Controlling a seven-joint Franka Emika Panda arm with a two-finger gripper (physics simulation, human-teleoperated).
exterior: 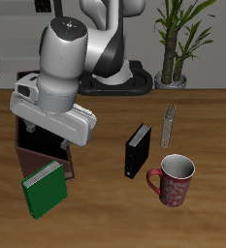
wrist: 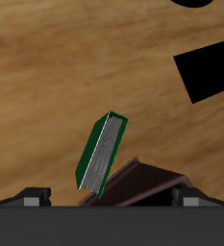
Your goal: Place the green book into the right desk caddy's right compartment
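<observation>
Gripper: (exterior: 48,136) above the far end of the caddy; fingers wide open, holding nothing
Book: bright green hardcover book with white page edges (exterior: 45,188) (wrist: 102,154) upright in front of the caddy's near end, at 6 o'clock from the gripper
Caddy: long dark reddish-brown open-topped right desk caddy (exterior: 32,153) (wrist: 147,181), mostly covered by the arm
Open room: bare wooden table (exterior: 105,208) along the front edge
Neighbours: small black book (exterior: 137,150) upright at 3 o'clock from the caddy, well apart; red patterned mug (exterior: 173,180) beyond it

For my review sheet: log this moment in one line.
gripper: over caddy, open and empty | green book: upright at caddy's near end, not in right compartment
</observation>
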